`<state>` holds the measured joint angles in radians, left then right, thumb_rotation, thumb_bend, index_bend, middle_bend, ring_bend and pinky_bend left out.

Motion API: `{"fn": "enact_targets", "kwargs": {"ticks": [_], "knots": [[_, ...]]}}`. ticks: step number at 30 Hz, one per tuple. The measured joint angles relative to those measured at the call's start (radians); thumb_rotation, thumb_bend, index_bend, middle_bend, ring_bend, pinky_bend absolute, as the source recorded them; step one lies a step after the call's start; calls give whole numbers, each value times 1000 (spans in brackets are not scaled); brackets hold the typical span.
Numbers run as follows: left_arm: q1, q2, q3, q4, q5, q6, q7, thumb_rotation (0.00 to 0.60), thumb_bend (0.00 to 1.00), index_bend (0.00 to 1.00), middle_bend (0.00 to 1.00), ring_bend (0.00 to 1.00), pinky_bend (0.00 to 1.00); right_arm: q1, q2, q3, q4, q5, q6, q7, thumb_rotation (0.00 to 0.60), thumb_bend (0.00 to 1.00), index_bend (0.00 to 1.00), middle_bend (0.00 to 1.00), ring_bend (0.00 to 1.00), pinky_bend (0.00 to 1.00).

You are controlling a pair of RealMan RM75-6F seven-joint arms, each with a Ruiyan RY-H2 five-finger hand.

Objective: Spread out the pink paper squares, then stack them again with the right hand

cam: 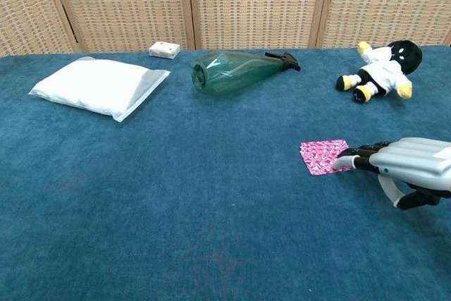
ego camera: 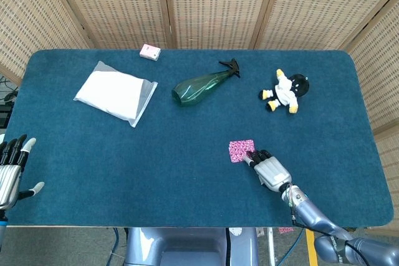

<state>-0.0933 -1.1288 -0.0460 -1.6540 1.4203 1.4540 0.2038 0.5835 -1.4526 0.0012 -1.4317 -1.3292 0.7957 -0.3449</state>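
Observation:
The pink patterned paper squares [ego camera: 240,150] [cam: 322,156] lie as one small stack on the blue table, right of centre. My right hand [ego camera: 269,169] [cam: 405,166] lies flat on the cloth just to the near right of the stack. Its fingertips [ego camera: 250,156] [cam: 344,163] touch the stack's near right corner, and nothing is gripped. My left hand [ego camera: 11,169] hovers above the table's near left edge with fingers spread, holding nothing; only the head view shows it.
A green spray bottle [ego camera: 202,83] [cam: 236,71] lies on its side at mid-back. A white plastic pouch [ego camera: 116,93] [cam: 99,86] sits back left, a small pink box [ego camera: 149,52] [cam: 163,49] behind it. A plush toy [ego camera: 285,91] [cam: 380,69] lies back right.

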Motion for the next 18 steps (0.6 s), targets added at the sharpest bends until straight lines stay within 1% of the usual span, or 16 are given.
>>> {"fn": "enact_targets", "kwargs": {"ticks": [10, 18], "knots": [[0, -3, 0, 3, 2, 4, 9, 600, 154, 0, 0, 0, 0, -15, 53, -63, -95, -76, 35, -7, 600, 1000, 69, 70, 0, 94], [0, -3, 0, 3, 1, 4, 10, 600, 154, 0, 0, 0, 0, -21, 86, -100, -140, -157, 63, 22, 600, 1000, 101, 97, 3, 112]]}}
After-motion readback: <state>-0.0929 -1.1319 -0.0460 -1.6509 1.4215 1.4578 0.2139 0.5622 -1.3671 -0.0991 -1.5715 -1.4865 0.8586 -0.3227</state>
